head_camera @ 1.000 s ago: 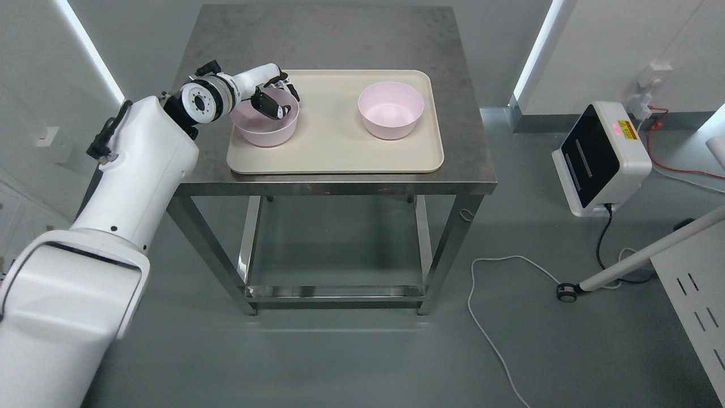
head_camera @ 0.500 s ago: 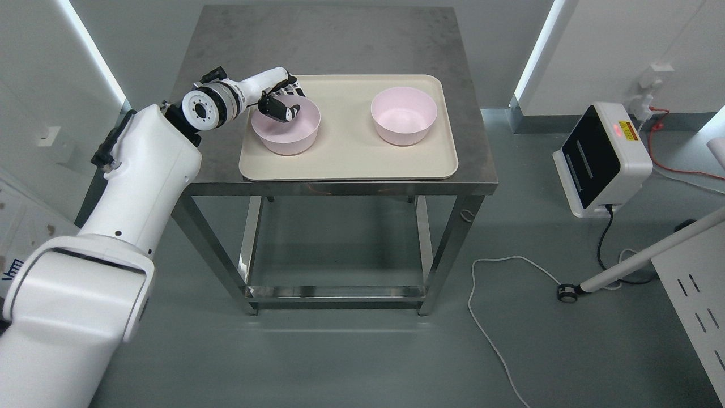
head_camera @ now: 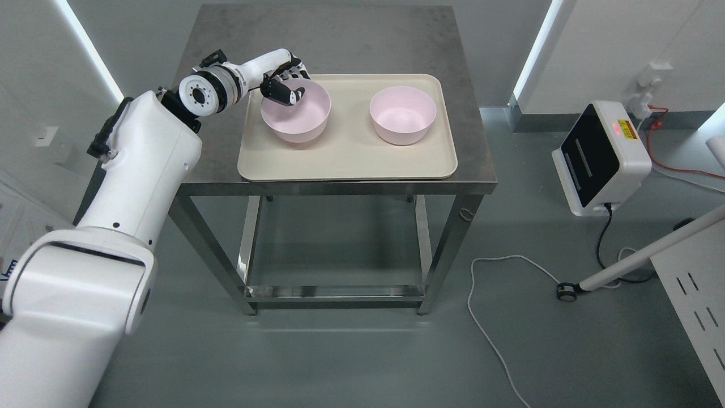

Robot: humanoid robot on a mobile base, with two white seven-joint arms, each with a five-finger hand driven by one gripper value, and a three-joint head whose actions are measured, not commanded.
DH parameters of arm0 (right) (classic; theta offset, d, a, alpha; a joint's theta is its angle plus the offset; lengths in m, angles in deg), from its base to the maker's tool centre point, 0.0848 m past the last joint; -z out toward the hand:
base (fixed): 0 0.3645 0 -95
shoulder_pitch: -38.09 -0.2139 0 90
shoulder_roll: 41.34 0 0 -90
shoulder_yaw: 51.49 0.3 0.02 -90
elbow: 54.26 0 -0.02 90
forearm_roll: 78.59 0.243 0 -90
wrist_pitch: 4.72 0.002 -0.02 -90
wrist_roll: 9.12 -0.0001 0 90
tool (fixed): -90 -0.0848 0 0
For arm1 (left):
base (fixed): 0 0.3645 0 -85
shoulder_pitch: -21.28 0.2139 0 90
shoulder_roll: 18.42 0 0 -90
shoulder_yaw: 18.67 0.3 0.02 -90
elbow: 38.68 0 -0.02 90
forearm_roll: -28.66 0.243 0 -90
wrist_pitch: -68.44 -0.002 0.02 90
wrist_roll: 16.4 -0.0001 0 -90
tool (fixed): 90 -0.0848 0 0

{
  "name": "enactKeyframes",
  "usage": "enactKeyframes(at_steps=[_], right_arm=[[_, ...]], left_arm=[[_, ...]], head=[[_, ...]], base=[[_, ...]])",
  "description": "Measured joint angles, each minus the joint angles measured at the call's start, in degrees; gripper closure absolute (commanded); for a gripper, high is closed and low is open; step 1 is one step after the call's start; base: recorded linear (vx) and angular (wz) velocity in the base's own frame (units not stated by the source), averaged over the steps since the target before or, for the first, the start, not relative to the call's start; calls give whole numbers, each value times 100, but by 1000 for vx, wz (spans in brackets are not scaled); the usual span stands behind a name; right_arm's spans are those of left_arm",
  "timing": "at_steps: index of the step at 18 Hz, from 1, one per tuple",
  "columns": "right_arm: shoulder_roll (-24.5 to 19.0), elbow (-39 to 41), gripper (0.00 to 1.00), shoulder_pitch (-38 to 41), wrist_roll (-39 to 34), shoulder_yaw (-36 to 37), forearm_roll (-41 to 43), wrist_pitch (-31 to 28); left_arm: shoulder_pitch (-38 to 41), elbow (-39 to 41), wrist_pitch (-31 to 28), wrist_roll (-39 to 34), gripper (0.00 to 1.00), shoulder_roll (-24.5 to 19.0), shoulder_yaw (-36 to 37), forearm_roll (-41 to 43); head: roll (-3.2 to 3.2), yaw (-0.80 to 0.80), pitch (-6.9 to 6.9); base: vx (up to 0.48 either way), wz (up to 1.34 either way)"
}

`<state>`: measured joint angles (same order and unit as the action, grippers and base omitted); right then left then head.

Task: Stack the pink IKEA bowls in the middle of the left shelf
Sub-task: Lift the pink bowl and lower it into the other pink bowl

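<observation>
You have a bright and even picture, sharp from the middle to the edges, with no blur. Two white light strips (head_camera: 85, 51) at 10 o'clock and (head_camera: 535, 48) at 2 o'clock are overexposed. The steel table (head_camera: 340, 34) shows soft glare on its top at 12 o'clock and on its legs. Under the table the floor (head_camera: 340, 362) carries only a pale, diffuse shadow. Straight lines lean slightly near the corners.
</observation>
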<state>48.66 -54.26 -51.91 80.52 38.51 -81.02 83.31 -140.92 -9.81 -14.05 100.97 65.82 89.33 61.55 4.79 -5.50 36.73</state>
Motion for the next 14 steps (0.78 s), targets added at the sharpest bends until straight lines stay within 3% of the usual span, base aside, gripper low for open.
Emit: enactKeyframes(at_steps=[5,14], right_arm=[[0,0,0,1,0,0,103,1],[0,0,0,0,0,0,222,27]], left_arm=[[-280,257,-41,26,98,221,141,-18],[-499,690,-81,-495,99,438,1409,-195]], head=[[0,0,0],[0,0,0]], base=[[0,-2],[0,0]])
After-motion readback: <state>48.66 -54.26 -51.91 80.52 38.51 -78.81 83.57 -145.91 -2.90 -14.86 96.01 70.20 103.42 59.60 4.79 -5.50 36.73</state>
